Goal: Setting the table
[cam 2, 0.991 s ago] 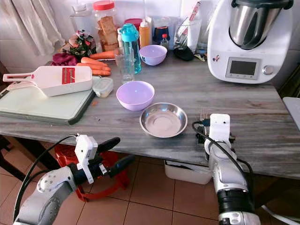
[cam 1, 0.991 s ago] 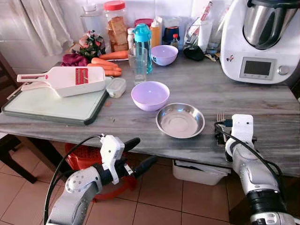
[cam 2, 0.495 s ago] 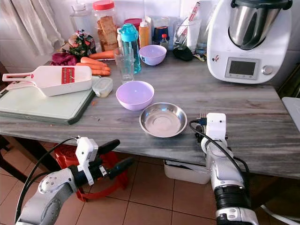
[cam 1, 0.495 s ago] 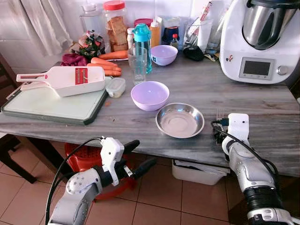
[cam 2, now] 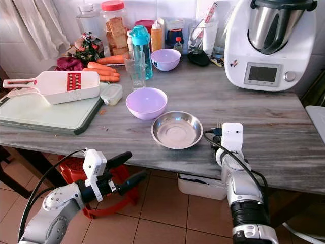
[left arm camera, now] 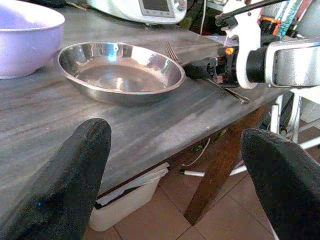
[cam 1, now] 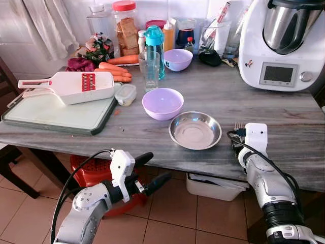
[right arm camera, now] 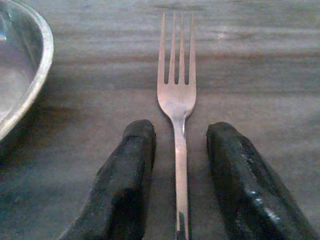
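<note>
A silver fork (right arm camera: 176,95) lies flat on the grey wooden table (cam 1: 284,109), tines pointing away from me, just right of a round steel bowl (cam 1: 195,130). My right gripper (right arm camera: 180,128) rests low on the table near its front edge, open, one black finger on each side of the fork's handle with a small gap on both sides. A lilac bowl (cam 1: 162,103) sits behind and to the left of the steel bowl. My left gripper (cam 1: 156,166) hangs open just in front of the table's front edge, holding nothing, and faces the steel bowl (left arm camera: 120,70).
A white cutting board (cam 1: 56,114) with a white slicer (cam 1: 71,86) lies at the left. Carrots (cam 1: 116,71), jars, a blue bottle (cam 1: 155,48), a glass and a second lilac bowl (cam 1: 177,59) stand at the back. A large white kitchen machine (cam 1: 282,43) occupies the back right.
My right arm has edged slightly forward and left along the fork, which still lies on the table. The left arm has barely shifted.
</note>
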Robot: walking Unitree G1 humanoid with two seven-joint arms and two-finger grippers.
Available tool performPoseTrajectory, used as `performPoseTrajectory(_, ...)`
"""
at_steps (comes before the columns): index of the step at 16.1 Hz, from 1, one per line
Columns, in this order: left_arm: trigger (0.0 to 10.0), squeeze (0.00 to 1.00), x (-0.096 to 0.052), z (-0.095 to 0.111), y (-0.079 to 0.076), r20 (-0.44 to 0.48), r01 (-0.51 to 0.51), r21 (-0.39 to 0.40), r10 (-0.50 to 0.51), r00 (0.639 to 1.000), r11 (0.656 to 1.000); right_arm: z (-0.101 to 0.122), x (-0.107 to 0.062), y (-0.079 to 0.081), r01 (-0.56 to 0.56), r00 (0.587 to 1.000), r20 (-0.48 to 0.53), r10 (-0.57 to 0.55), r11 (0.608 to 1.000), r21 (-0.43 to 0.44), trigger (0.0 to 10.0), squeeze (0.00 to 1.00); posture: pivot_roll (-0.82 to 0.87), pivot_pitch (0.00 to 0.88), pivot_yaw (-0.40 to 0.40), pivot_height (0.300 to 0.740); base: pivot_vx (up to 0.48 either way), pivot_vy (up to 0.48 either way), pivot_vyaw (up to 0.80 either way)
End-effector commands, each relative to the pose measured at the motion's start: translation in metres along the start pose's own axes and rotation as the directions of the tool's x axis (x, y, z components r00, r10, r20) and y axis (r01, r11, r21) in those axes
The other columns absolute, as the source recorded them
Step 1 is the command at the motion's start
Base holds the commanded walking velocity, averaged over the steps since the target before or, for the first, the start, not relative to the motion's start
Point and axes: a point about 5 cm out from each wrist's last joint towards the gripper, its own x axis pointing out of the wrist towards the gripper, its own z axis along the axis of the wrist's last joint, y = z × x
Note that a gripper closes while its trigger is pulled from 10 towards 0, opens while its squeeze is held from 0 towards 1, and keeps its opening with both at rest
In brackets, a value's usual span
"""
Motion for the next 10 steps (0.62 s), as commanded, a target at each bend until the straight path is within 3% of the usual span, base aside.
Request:
performPoseTrajectory(1,10.0,0.0,0.001,0.007,0.001,0.014,0.019,0.028,-0.019,1.0,0.999,-0.007,0.002,0.001,-0.001,0.999,-0.038,0.002,1.0,0.008,0.0,0.0,-0.02,0.027,0.039,0.74,0.0,0.0,0.0)
performPoseTrajectory(7,10.0,0.0,0.016,0.016,0.005,0.02,0.042,0.115,-0.045,0.999,0.992,-0.009,0.004,-0.003,0.007,0.999,-0.047,-0.006,1.0,0.02,0.0,0.0,-0.03,0.028,0.031,0.74,0.0,0.0,0.0)
performPoseTrajectory(10,10.0,0.0,0.015,0.014,0.005,0.006,0.062,0.126,-0.064,0.998,0.99,-0.009,0.005,-0.003,0.012,0.999,-0.046,-0.011,1.0,0.025,0.0,0.0,-0.04,0.029,0.033,0.74,0.0,0.0,0.0)
